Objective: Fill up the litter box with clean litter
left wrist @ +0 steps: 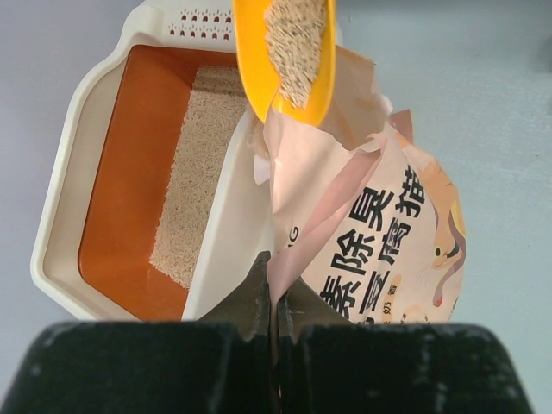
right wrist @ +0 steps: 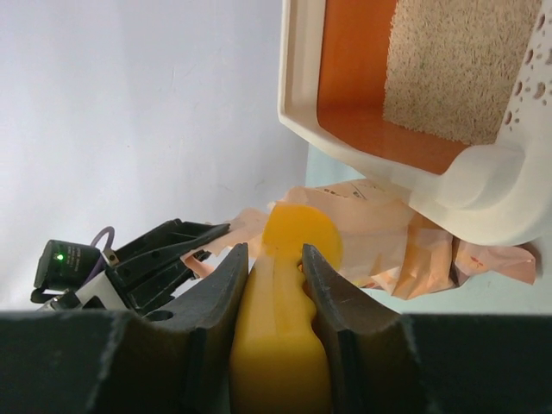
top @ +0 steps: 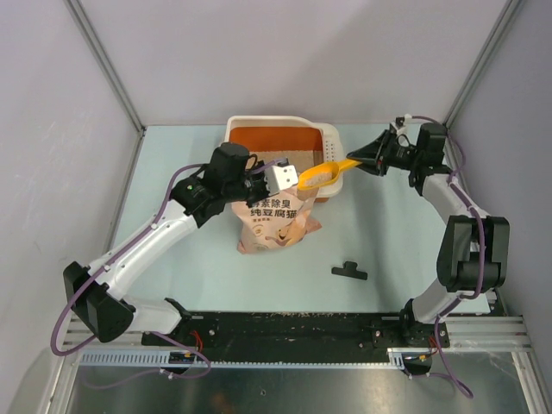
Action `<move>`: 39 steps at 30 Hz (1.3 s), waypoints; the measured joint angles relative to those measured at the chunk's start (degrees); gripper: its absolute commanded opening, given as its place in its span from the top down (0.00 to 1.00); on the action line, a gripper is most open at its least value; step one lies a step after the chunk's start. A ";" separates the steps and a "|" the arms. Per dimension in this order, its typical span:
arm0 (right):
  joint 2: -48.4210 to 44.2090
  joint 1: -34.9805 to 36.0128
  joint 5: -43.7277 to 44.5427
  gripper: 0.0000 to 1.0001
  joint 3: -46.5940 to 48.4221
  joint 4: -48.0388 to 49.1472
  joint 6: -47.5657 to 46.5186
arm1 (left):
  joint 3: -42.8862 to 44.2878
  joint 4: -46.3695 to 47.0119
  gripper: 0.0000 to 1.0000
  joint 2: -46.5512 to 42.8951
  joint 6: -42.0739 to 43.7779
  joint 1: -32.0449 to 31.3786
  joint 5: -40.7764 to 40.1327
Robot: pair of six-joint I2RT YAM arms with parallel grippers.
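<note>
Where grey walls [top: 285, 52] enclose the green table [top: 379, 233], the left gripper [left wrist: 276, 302] pinches the pink bag [top: 276, 226] at its edge. The right gripper [right wrist: 274, 254] clamps the orange scoop [top: 321, 175] by its handle.

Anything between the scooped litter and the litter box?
Yes, the bag's raised rim. The scoop, in the right gripper, hangs over the open bag beside the litter box; its near rim also lies between.

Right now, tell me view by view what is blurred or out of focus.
Top external: evenly lit, sharp throughout, soft shadows only. Left wrist: the left pincer pinching the litter bag is dark and blurred; orange scoop and litter box crisp. Right wrist: right pincer and scoop handle soft, litter box sharp.
</note>
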 measured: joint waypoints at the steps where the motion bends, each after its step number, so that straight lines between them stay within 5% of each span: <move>1: 0.00 -0.35 -0.09 1.00 0.48 -0.31 0.02 | -0.02 -0.02 1.00 0.00 0.24 0.00 -0.02; 10: 3.67 -2.32 0.17 1.00 11.93 -0.31 -0.87 | -0.50 -0.07 1.00 -0.42 1.20 0.00 -0.02; 18: 11.67 -1.31 10.58 1.00 23.78 -8.26 -11.43 | -1.27 0.33 1.00 -1.11 1.20 0.00 0.04; 30: 16.02 9.09 33.70 1.00 33.94 -16.83 -27.96 | -6.10 1.81 1.00 -6.05 1.86 -0.26 0.31; 39: 17.92 15.39 37.62 1.00 36.79 -15.80 -29.92 | -7.02 2.23 1.00 -6.82 2.16 -0.26 0.83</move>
